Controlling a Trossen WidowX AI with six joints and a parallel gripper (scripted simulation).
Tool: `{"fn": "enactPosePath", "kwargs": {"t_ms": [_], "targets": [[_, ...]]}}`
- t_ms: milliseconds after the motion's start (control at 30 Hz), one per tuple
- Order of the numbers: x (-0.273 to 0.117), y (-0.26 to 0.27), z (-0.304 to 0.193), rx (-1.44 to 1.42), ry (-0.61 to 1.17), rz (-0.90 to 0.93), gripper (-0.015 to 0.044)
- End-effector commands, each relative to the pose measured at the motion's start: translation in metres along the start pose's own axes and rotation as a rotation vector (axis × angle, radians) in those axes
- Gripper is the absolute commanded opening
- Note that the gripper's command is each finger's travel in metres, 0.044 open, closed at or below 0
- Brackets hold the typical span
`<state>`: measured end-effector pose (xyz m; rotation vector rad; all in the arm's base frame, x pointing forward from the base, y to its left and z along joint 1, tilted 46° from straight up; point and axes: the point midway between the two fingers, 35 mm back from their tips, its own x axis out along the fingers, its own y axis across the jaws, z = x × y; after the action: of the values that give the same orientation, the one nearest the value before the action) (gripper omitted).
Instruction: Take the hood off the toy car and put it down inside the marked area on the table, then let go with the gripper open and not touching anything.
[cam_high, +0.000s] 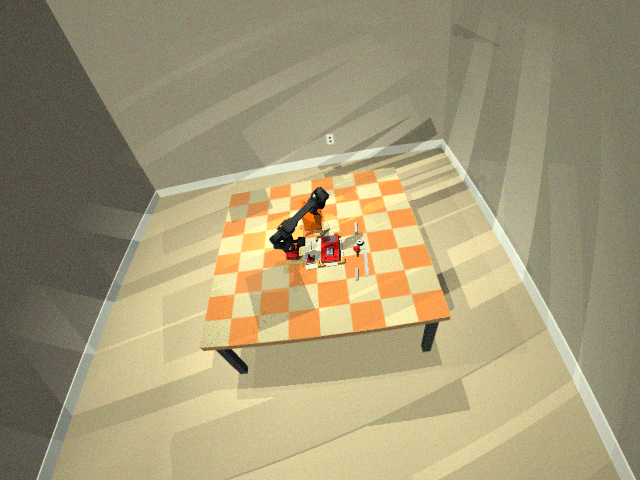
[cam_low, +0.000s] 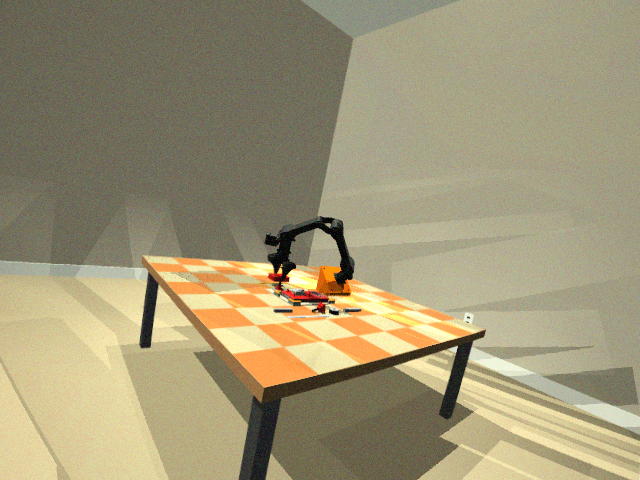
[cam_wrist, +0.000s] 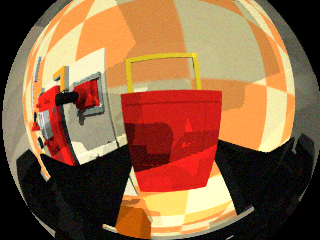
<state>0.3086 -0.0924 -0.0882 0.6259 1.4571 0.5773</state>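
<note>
Red between your gripper's black fingers, the hood (cam_high: 292, 252) (cam_low: 278, 277) (cam_wrist: 171, 140) is pinched by the gripper (cam_high: 296, 246) (cam_low: 279, 272) (cam_wrist: 174, 146), off the toy car (cam_high: 330, 250) (cam_low: 305, 296) (cam_wrist: 55, 122) and just beside its open end. In your wrist view the yellow outline of the marked area (cam_high: 294, 268) (cam_wrist: 128, 75) shows partly past the hood's edge; you can't tell whether the hood touches the checkered table (cam_high: 333, 291) (cam_low: 232, 317) (cam_wrist: 260, 115).
</note>
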Motion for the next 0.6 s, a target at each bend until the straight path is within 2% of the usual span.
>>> {"fn": "enactPosePath", "kwargs": {"t_ms": [0,567], "targets": [[0.0037,0.001,-0.0012,0.008,-0.001,0.006,0.0],[0.0114,0.0014,-0.0017,0.008,-0.001,0.007,0.0]]}}
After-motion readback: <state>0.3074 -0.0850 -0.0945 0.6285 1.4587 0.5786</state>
